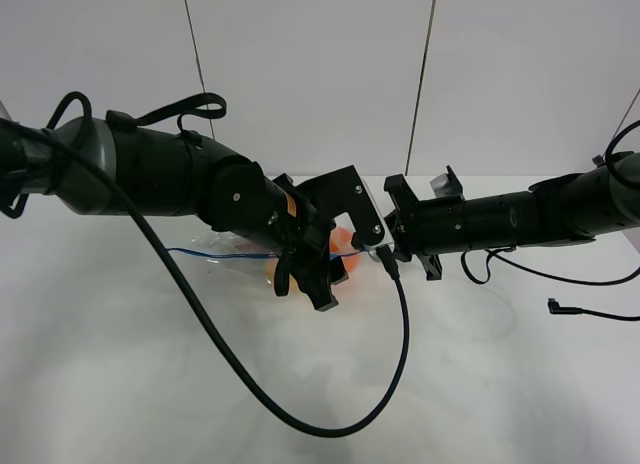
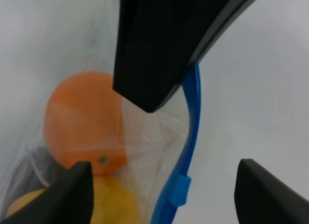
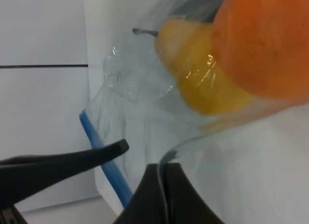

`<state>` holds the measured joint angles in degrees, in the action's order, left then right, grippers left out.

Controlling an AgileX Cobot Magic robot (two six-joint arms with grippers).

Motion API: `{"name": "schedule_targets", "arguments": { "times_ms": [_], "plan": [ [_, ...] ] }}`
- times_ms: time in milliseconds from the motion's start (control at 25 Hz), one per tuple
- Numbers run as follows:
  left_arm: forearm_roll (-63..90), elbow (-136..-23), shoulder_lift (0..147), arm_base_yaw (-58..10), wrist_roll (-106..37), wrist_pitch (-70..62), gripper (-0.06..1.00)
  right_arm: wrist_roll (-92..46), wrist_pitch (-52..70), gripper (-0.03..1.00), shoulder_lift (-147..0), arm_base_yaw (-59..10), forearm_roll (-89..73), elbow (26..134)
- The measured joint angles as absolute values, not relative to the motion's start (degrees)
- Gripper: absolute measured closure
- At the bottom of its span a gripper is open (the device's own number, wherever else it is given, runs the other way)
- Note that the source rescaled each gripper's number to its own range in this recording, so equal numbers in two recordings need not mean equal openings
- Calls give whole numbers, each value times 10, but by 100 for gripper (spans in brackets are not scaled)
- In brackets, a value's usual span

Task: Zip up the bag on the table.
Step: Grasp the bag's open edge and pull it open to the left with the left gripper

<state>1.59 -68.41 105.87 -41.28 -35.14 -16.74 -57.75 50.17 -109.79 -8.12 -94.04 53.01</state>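
Black left gripper [image 2: 165,168] straddles the blue strip [image 2: 195,108], jaws open, likely lining up on its slider [image 2: 177,190]. The right gripper [image 3: 163,178] has jaws closed on the bag [image 3: 140,108] edge, apparently anchoring it against the pull. Beyond, orange [image 2: 82,122] and pear [image 3: 203,79] sit inside the bag, which lies midway across the surface [image 1: 150,384].

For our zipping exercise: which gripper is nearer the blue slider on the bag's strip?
Left. The slider sits between the left gripper's open fingers. The right gripper pinches the bag's edge elsewhere; its view shows no slider.
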Motion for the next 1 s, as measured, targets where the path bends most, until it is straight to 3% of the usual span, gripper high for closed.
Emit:
{"name": "schedule_targets", "arguments": {
  "times_ms": [320, 720, 840, 1000],
  "plan": [
    [17, -684, 1059, -414, -343, -167, 11, -577, 502, 97, -1098, -81, -940, 530],
    [17, -684, 1059, -414, -346, -167, 85, -577, 502, 97, -1098, -81, -940, 530],
    [13, -684, 1059, -414, -346, -167, 93, -577, 502, 97, -1098, -81, -940, 530],
    [5, -684, 1059, -414, -347, -167, 94, -577, 502, 97, -1098, -81, -940, 530]
  ]
}}
